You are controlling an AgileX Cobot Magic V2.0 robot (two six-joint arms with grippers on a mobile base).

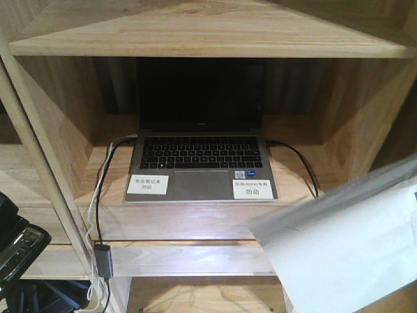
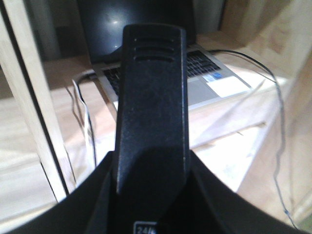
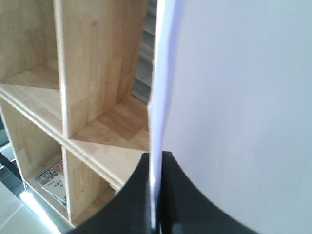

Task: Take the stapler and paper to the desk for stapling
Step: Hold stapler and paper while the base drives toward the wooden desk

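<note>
In the left wrist view the black stapler (image 2: 153, 92) stands lengthwise straight out from my left gripper (image 2: 153, 168), which is shut on its rear end. The stapler's orange patch is hidden. In the right wrist view my right gripper (image 3: 156, 168) is shut on the lower edge of the white paper (image 3: 239, 97), which rises edge-on and fills the right half of the view. The front view shows the paper (image 1: 345, 254) held in the air at the lower right, and part of the stapler at the lower left edge. The desk is out of view.
A light-wood shelf unit (image 1: 195, 39) fills the front view. An open laptop (image 1: 199, 163) sits in its middle compartment, with cables (image 1: 98, 202) hanging down to a grey adapter (image 1: 104, 261). Magazines (image 3: 51, 183) lie in a low compartment to the right gripper's left.
</note>
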